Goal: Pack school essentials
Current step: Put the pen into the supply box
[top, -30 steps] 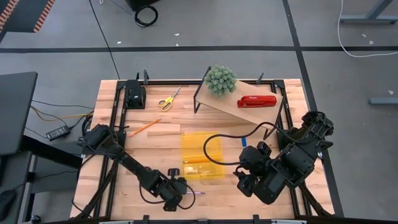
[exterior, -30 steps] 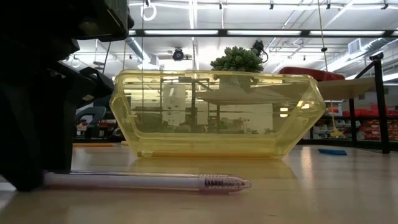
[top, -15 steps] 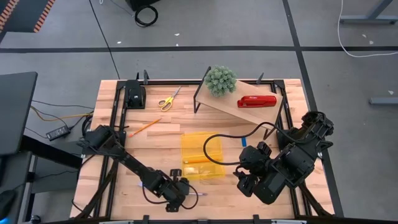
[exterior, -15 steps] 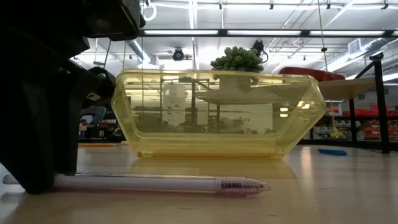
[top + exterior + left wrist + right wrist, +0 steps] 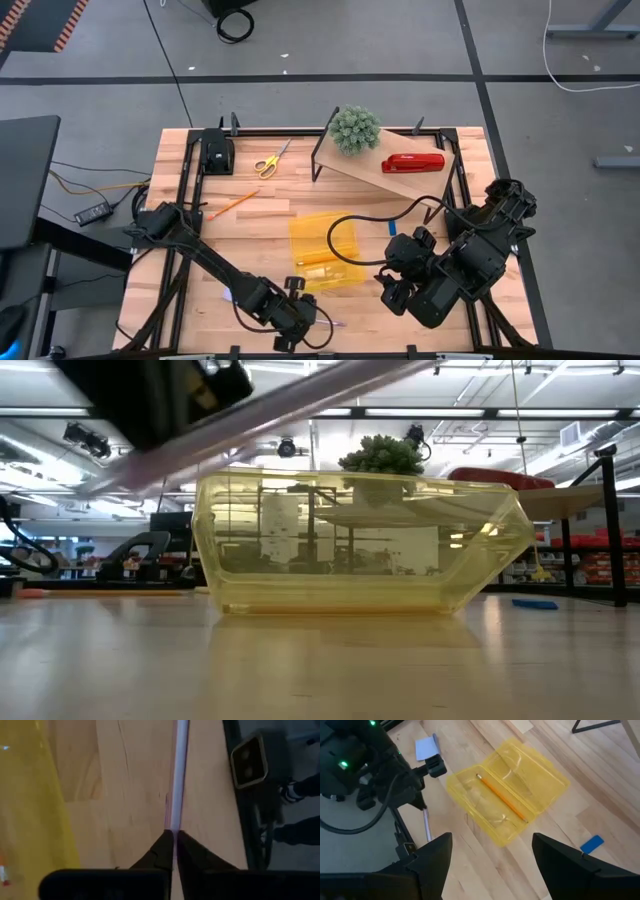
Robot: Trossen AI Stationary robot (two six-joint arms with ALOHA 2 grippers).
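Pink pen [image 5: 250,425] tilted in left end effector [image 5: 173,851]

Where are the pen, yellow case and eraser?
pen [image 5: 179,775], left wrist view, mid-barrel
yellow case [image 5: 546,770], right wrist view, rim corner
eraser [image 5: 591,844], right wrist view, top face

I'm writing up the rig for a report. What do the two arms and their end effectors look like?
Both arms are black and bulky-jointed. The left end effector has two dark fingers tapering to narrow tips. The right end effector has broad, flat black fingers. A black cable loops over the table from the right arm, and a green light glows on the left arm's housing.
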